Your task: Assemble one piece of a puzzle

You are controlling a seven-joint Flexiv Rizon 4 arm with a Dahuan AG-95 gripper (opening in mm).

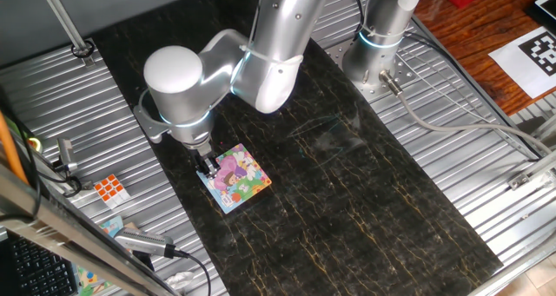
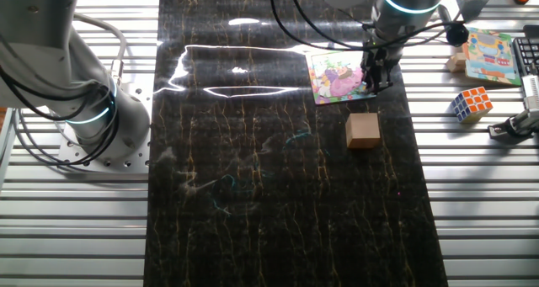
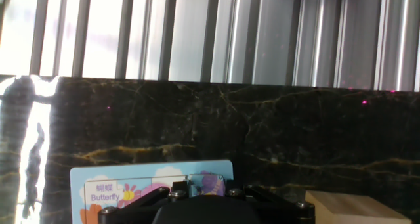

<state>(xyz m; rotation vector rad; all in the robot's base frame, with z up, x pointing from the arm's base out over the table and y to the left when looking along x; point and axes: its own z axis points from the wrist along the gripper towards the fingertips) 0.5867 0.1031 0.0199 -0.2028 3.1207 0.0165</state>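
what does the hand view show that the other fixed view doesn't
Only the hand view shows the word Butterfly printed on the puzzle, read from low behind the gripper body. Unlike the hand view, the other fixed view shows the orange-and-white cube on the metal slats, and the gripper down at the puzzle's edge; whether it holds the piece cannot be told. Both show the puzzle on the dark mat.

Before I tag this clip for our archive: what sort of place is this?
Probably a robotics lab bench: an arm base bolted to a ribbed metal table, a printed marker beside it, and a puzzle and cube as props.
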